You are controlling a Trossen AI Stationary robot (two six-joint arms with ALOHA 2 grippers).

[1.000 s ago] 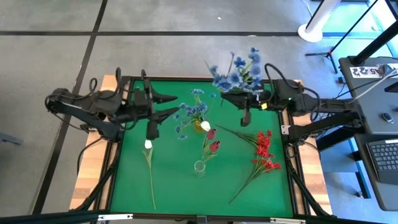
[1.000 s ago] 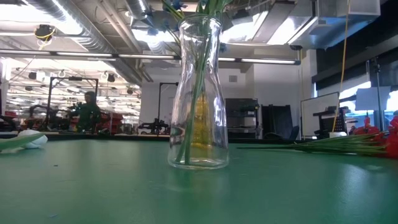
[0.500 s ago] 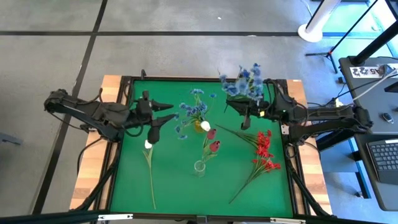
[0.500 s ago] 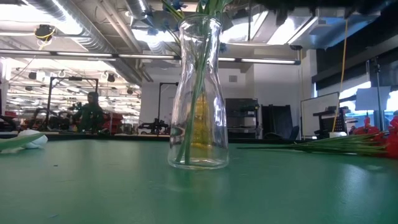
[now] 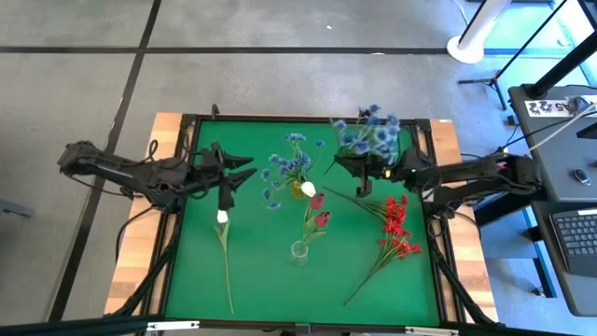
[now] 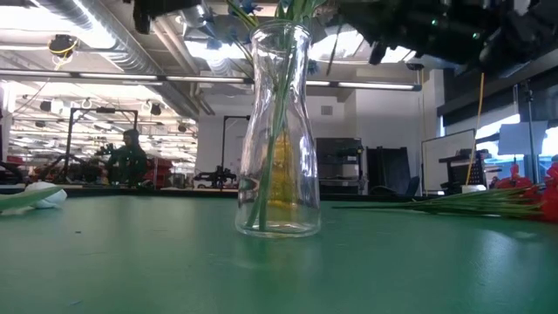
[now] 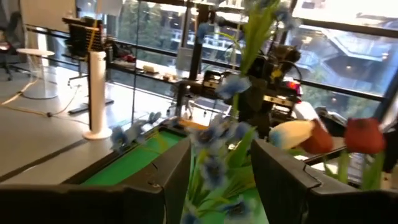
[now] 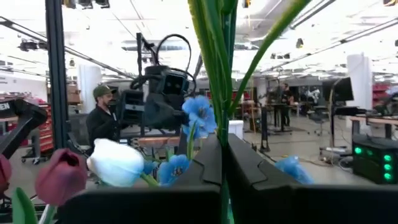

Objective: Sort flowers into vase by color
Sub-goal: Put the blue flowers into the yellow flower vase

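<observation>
My right gripper [image 5: 358,177] is shut on a blue spray [image 5: 368,135] over the table's far right part, right of the yellowish vase [image 5: 298,189], which holds other blue flowers [image 5: 284,168]. My left gripper [image 5: 244,170] hangs open and empty left of that vase; the blue flowers show between its fingers in the left wrist view [image 7: 214,168]. A clear vase [image 6: 279,131] nearer the front holds red buds [image 5: 320,218] and a white bud [image 5: 308,189]. A white bud [image 5: 222,217] and red sprays [image 5: 394,229] lie flat on the green mat. My right gripper pinches the blue spray's green stem [image 8: 219,118] between its two fingers. The fingers come about level from the table's right side and lie across the stem. The spray is lifted clear of the table, with its flower heads [image 5: 371,131] above the fingers.
The mat [image 5: 261,280] is framed by a dark rail and wooden edges. The white bud's stem [image 5: 229,275] runs toward the near edge at the left. The red sprays' stems [image 6: 471,203] lie at the right. A person [image 6: 125,157] stands in the room beyond.
My right gripper has gone down and a little toward the yellowish vase, still shut, and the blue spray has come lower with it. My left gripper has gone down and drawn back a little toward the table's left edge, still open.
</observation>
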